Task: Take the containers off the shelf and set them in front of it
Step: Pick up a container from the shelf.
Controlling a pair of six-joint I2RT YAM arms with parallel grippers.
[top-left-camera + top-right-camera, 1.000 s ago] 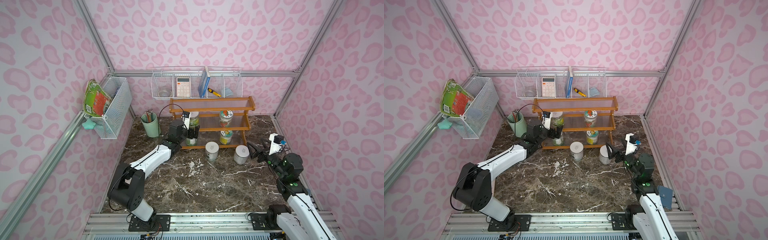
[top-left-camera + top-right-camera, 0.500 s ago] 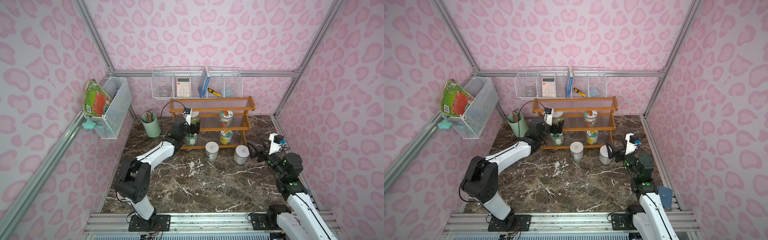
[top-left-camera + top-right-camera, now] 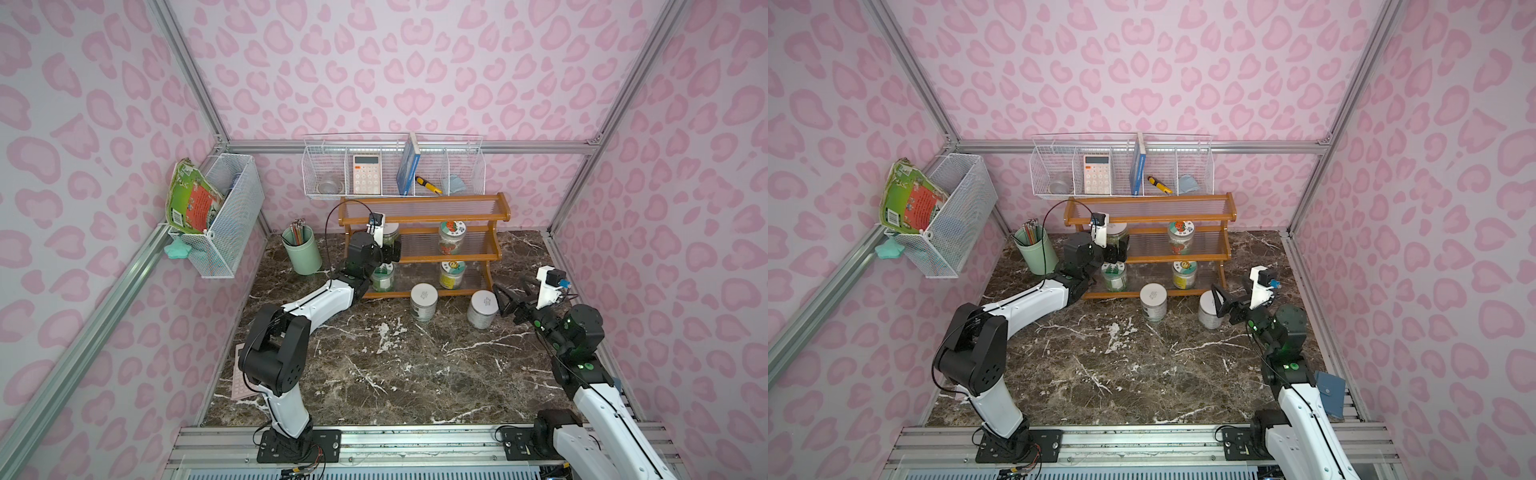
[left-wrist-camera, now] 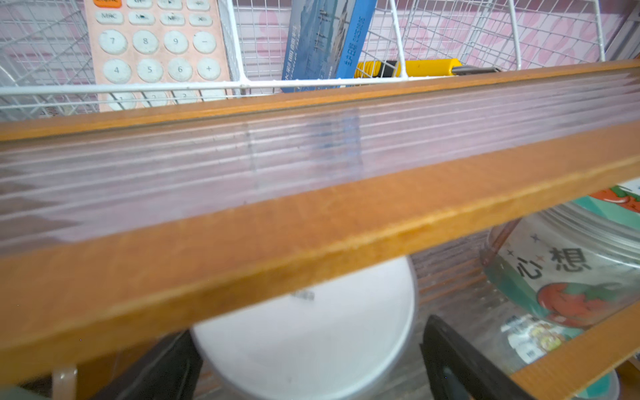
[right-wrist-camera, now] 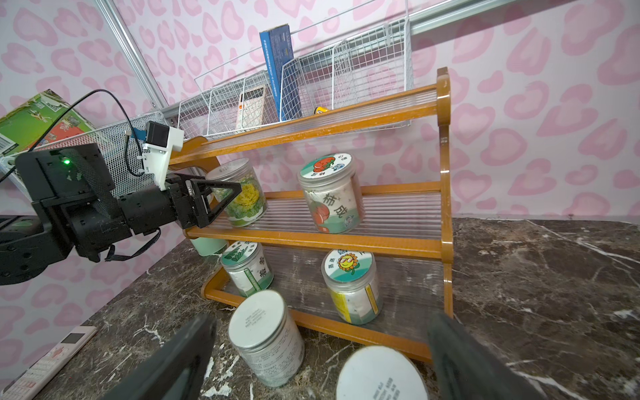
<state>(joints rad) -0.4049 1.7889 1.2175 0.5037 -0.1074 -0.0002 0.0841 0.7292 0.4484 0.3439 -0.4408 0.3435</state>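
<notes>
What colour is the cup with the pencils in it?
Mint green; the pencil cup shows best in a top view.

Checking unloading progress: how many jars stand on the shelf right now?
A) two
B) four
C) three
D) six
B: the shelf holds the plain-lid jar and tomato jar on its middle tier, and the green-lid jar and sunflower jar on its bottom tier.

Four jars (image 3: 452, 243) stand on the shelf (image 3: 424, 217), two plain-lidded ones before it.
</notes>
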